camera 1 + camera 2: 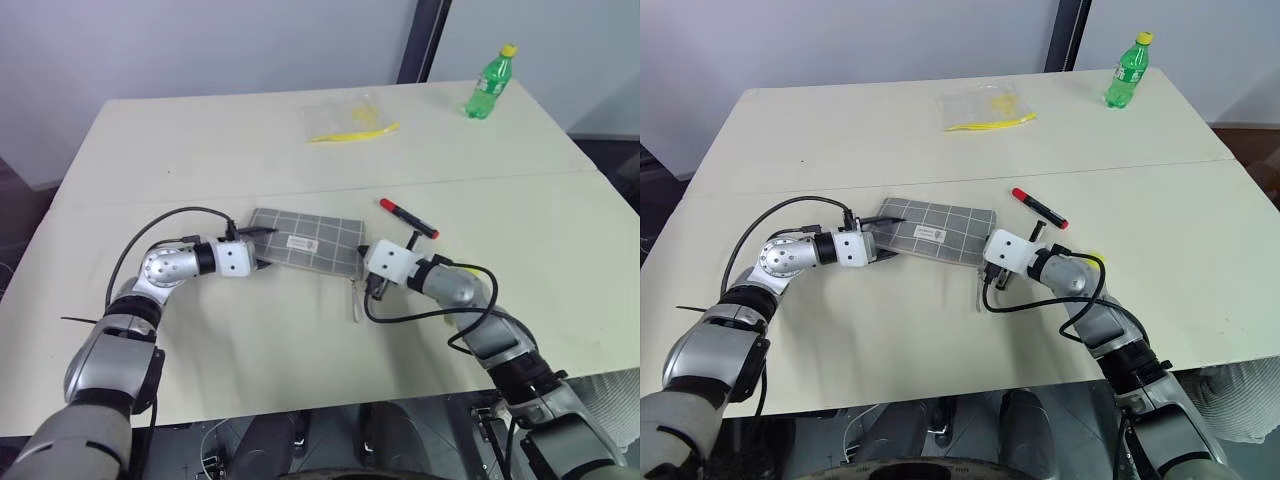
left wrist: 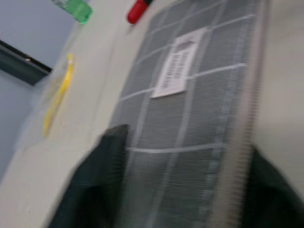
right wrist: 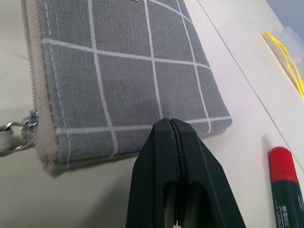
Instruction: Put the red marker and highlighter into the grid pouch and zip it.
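The grid pouch (image 1: 305, 240) lies flat at the table's middle, label up, with its zipper along the near edge. My left gripper (image 1: 258, 245) is at the pouch's left end, with one finger (image 2: 102, 185) on each long edge, closing on the fabric. At the right end my right gripper (image 3: 171, 124) hovers over the corner, shut and empty, beside the metal zipper pull (image 3: 16, 130). Just beyond that gripper lies the red marker (image 1: 408, 218). The highlighter is mostly hidden behind my right forearm, and only a pale-yellow sliver (image 1: 1094, 258) peeks out.
A clear plastic bag (image 1: 345, 118) with a yellow zip seal along its edge rests at the back of the table. A green bottle (image 1: 490, 85) stands at the back right corner. A seam crosses the tabletop behind the pouch.
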{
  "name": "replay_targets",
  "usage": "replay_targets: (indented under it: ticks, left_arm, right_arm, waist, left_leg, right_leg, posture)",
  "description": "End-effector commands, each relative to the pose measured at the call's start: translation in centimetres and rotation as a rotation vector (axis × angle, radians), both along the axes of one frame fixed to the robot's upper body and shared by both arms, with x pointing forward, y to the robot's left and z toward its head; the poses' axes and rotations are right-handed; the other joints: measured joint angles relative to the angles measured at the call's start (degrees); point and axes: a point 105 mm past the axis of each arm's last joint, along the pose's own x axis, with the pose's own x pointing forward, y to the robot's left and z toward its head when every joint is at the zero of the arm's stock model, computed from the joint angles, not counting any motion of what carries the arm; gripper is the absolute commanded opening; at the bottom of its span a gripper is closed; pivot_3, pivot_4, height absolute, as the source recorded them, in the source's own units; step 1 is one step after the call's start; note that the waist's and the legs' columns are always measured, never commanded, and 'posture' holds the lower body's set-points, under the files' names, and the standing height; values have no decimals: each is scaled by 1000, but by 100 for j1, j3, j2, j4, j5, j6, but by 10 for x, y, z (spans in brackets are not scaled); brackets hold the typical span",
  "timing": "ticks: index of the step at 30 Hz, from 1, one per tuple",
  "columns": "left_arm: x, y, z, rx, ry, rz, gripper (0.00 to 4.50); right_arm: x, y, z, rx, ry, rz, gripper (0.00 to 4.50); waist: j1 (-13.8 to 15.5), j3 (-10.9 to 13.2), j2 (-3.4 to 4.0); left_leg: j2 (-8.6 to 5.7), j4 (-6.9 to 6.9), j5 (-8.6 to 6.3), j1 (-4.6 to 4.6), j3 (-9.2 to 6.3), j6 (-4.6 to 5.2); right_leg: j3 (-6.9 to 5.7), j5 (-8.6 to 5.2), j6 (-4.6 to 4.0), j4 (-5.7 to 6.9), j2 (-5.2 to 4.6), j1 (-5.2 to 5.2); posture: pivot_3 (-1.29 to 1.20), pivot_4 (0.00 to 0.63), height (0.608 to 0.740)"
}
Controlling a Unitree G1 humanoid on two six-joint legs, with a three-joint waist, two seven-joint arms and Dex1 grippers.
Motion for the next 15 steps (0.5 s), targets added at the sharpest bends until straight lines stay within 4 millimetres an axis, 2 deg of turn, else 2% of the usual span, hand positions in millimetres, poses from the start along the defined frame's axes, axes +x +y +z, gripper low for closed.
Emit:
replay_targets:
  ticks: [1,2,3,5,7,8,11,15]
  left_arm:
    - [-5,7,-8,25,48,-5,580]
    - [-6,8,-8,25,51,-7,137]
    - [-6,9,-7,17,54,-2,20]
    - [-5,13,-5,-1,53,14,20]
    - [-4,17,-2,-31,57,37,0]
    - [-3,19,-1,-46,55,47,0]
    - [-5,27,2,-73,41,79,0]
    - [-9,41,6,-112,16,154,0]
  right_arm:
    - [-3,2,-2,0,7,6,0]
    - [-3,3,-1,0,2,8,0]
    - [-3,4,1,11,2,10,0]
    - [-4,7,7,73,25,26,0]
    - [-2,6,19,147,29,18,536]
    - [-1,4,28,183,24,10,849]
    - [-6,-11,51,300,37,-42,2301]
    - [-42,-17,44,383,224,-58,4343]
  waist:
    - [-11,-1,0]
    - [-29,-1,1]
    - [-66,-1,1]
    - [-83,-1,1]
    - [-96,-1,1]
    - [-97,-1,1]
    - [-104,0,1]
    - [-88,-1,1]
  left_leg:
    - [0,0,0,1,0,0]
    - [1,0,0,1,0,0]
    - [1,-1,0,2,0,0]
    - [1,-2,0,2,0,1]
    - [1,-2,5,1,0,8]
    - [1,-2,5,2,0,8]
    - [2,-3,5,-1,0,9]
    - [8,-9,-3,-1,-3,2]
  right_leg:
    - [0,0,0,0,0,0]
    - [0,0,0,0,0,0]
    - [0,0,0,0,0,1]
    - [0,0,0,0,0,0]
    - [0,0,0,0,1,0]
    - [1,0,0,0,1,-1]
    - [2,0,0,0,1,-6]
    - [3,0,0,-1,2,-9]
  posture:
    - [0,150,740]
    - [0,150,740]
    - [0,150,740]
    - [0,150,740]
    - [0,150,740]
    - [0,150,740]
    - [0,150,740]
    - [0,150,740]
